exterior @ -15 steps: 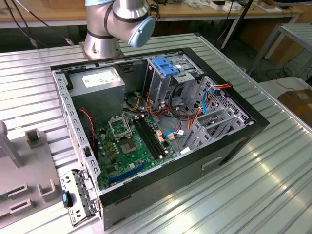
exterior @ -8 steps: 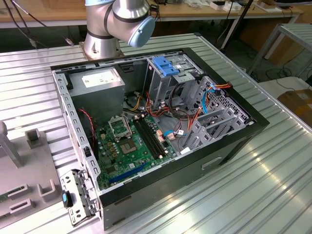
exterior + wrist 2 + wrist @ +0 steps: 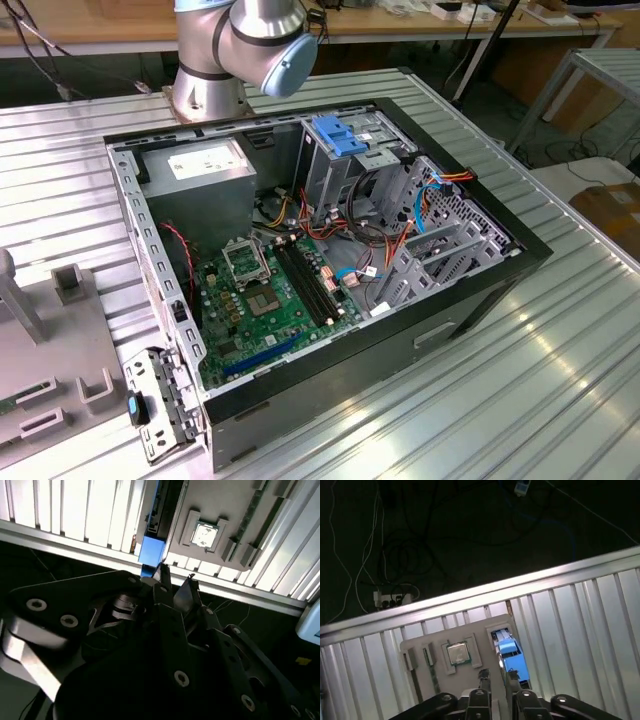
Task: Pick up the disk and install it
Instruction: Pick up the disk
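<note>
One disk point(image 3: 511, 656) just beyond claw point(image 3: 498, 676)

No legible txt or nos. anywhere.

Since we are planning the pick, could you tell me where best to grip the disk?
Probably from above, pinching the disk across its flat faces at the blue rail: it seems to stand on edge in a slot of the tray, so only that edge is free.

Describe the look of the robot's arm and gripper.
The arm is silver-grey, with rounded joints and a pale blue end cap. The gripper is black: flat linked plates with round silver fasteners, tapering to two slim fingers.
</note>
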